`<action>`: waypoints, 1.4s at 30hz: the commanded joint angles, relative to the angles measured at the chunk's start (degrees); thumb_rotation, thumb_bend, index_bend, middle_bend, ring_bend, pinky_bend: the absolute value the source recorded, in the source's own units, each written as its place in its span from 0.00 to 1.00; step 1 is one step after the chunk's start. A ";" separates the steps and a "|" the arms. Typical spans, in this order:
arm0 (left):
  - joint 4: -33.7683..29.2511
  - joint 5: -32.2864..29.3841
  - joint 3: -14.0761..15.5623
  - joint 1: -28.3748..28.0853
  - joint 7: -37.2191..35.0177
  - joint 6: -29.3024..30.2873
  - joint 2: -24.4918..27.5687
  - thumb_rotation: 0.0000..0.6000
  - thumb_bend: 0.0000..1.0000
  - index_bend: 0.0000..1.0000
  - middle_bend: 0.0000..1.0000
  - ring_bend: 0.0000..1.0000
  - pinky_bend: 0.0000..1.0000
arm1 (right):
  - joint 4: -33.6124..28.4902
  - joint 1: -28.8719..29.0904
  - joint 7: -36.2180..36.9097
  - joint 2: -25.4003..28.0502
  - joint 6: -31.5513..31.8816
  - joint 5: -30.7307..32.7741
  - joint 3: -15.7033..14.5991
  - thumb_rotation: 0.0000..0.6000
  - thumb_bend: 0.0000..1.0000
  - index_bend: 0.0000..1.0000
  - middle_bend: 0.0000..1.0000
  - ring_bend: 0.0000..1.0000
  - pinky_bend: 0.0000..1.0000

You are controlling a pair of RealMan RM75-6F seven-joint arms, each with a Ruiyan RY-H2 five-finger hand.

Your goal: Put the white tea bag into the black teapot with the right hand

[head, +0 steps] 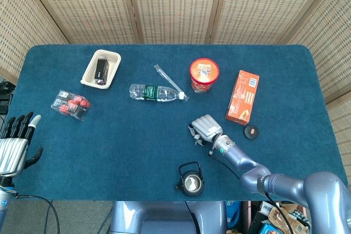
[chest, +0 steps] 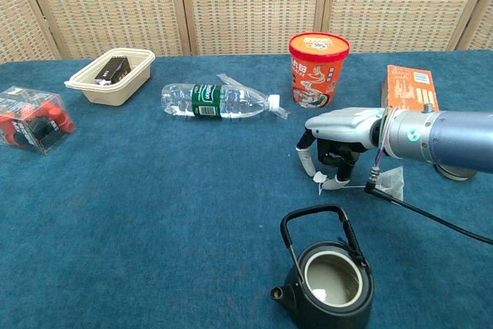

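Observation:
The white tea bag (chest: 390, 181) lies on the blue cloth just right of my right hand (chest: 339, 132), tied by a thin string to a small paper tag (chest: 320, 179). My right hand (head: 205, 127) is palm down with its fingers curled, and it pinches that tag at the fingertips. The black teapot (chest: 333, 283) stands open, lid off, near the table's front edge, below and slightly left of the hand; in the head view the teapot (head: 192, 182) sits in front of the hand. My left hand (head: 13, 143) hovers off the table's left front corner, fingers spread, holding nothing.
A round black lid (head: 251, 131) lies right of the hand beside an orange box (head: 243, 96). Behind are a red noodle cup (chest: 319, 68), a lying water bottle (chest: 219, 102), a beige tray (chest: 110, 76) and a clear box of red items (chest: 32, 119).

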 commanded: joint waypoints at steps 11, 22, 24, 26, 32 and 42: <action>0.37 -0.14 0.03 0.06 -0.34 -0.12 -0.12 1.00 0.37 0.03 0.00 0.00 0.00 | 1.33 0.21 0.04 -0.70 -0.53 0.10 0.35 1.00 0.43 0.58 0.95 0.97 1.00; 0.32 -0.13 0.07 0.13 -0.29 -0.09 -0.07 1.00 0.37 0.03 0.00 0.00 0.00 | 1.85 0.13 0.34 -0.97 -0.41 0.04 0.71 1.00 0.47 0.60 0.96 0.98 1.00; 0.28 -0.12 0.06 0.10 -0.27 -0.14 -0.04 1.00 0.37 0.03 0.00 0.00 0.00 | 1.95 0.13 0.38 -1.00 -0.44 0.00 0.74 1.00 0.48 0.60 0.96 0.98 1.00; 0.29 -0.12 0.07 0.08 -0.20 -0.18 -0.05 1.00 0.37 0.03 0.00 0.00 0.00 | 2.09 0.11 0.36 -1.07 -0.42 -0.12 0.70 1.00 0.49 0.61 0.96 0.98 1.00; 0.28 -0.19 0.07 0.04 -0.17 -0.32 -0.03 1.00 0.37 0.03 0.00 0.00 0.00 | 2.57 0.04 0.56 -1.39 -0.63 -0.16 0.68 1.00 0.52 0.61 0.96 0.98 1.00; 0.33 -0.37 0.11 0.15 -0.29 -0.34 0.05 1.00 0.37 0.03 0.00 0.00 0.00 | 3.55 0.09 0.76 -2.06 -0.82 -0.43 0.73 1.00 0.55 0.61 0.96 0.98 1.00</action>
